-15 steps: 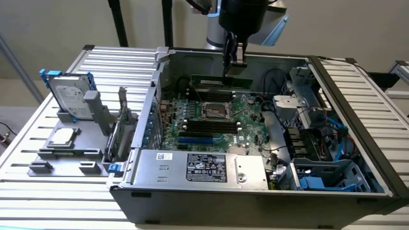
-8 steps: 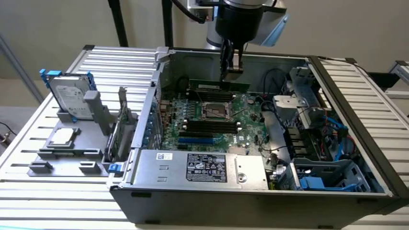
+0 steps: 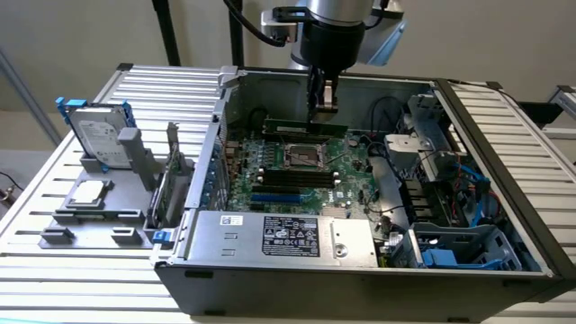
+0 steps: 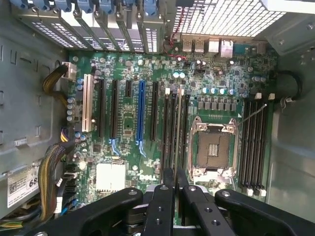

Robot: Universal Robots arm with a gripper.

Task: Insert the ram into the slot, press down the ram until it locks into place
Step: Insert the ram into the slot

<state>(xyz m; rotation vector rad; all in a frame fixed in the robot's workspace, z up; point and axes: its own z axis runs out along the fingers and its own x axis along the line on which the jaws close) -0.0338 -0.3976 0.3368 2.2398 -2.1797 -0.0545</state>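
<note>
Above the motherboard (image 3: 351, 154), the end effector (image 3: 322, 113) grips the ram (image 3: 290, 125) — jaws narrowed onto its thin board.

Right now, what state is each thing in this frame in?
Gripper: shut on the ram.
Ram: held level, over the slots behind the CPU socket; not visibly seated.
CPU socket: bare, no cooler on it.
Slots in front of the socket: empty.
Computer case: lying on its side, side panel off.
Hard drive: standing upright outside the case.
</note>
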